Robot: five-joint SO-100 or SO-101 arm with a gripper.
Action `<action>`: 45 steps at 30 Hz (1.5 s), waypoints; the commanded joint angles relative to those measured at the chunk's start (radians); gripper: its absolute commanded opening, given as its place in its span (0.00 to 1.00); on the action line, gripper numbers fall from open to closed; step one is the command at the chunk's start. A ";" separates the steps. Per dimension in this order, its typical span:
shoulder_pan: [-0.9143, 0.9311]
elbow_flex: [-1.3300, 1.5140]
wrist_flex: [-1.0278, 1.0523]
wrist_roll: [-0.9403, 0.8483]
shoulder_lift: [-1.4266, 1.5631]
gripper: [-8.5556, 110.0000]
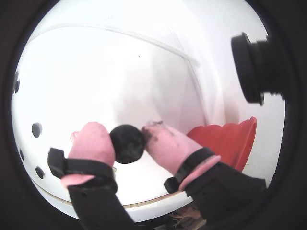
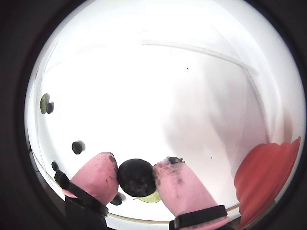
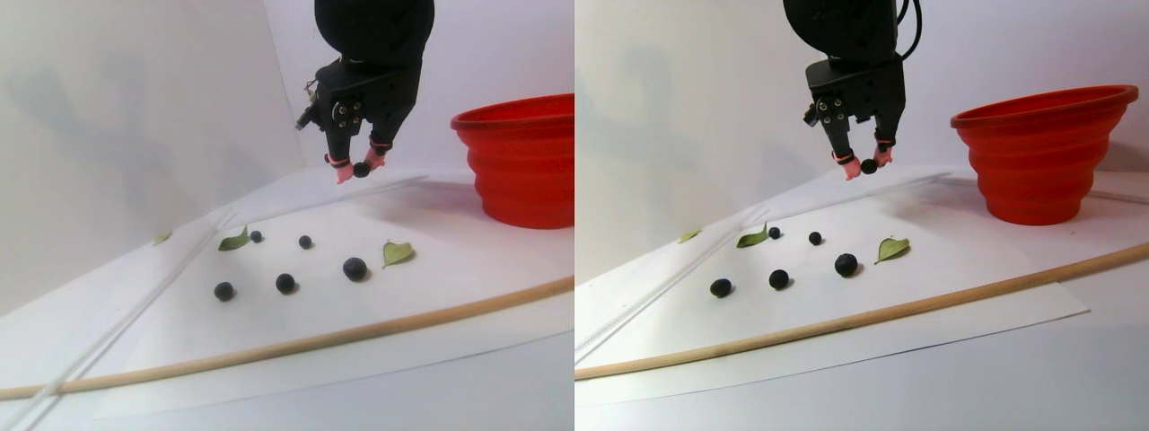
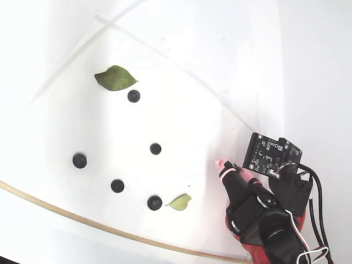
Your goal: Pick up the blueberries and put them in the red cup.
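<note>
My gripper is shut on one dark blueberry, pinched between the two pink fingertips. In the stereo pair view the gripper hangs well above the white sheet, left of the red cup. The cup lies to the right of the fingers in both wrist views. Several more blueberries lie on the sheet below, spread out in the fixed view. There the arm hides most of the cup, and the held berry is not visible.
Green leaves lie among the berries. A thin wooden strip curves along the sheet's near side. A second camera juts in at the upper right of a wrist view. White walls stand behind.
</note>
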 commanded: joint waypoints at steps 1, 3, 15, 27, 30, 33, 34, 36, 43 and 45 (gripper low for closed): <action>0.011 0.000 0.017 -0.006 0.137 0.19; 0.017 0.009 0.018 -0.009 0.152 0.19; 0.043 0.054 0.114 0.003 0.278 0.19; 0.083 0.072 0.176 -0.005 0.359 0.19; 0.095 0.067 0.196 -0.011 0.377 0.19; 0.109 0.064 0.215 -0.014 0.397 0.19; 0.112 0.063 0.218 -0.015 0.402 0.19; 0.123 0.063 0.229 -0.015 0.413 0.18; 0.155 0.060 0.261 -0.025 0.445 0.18; 0.164 0.064 0.276 -0.031 0.463 0.18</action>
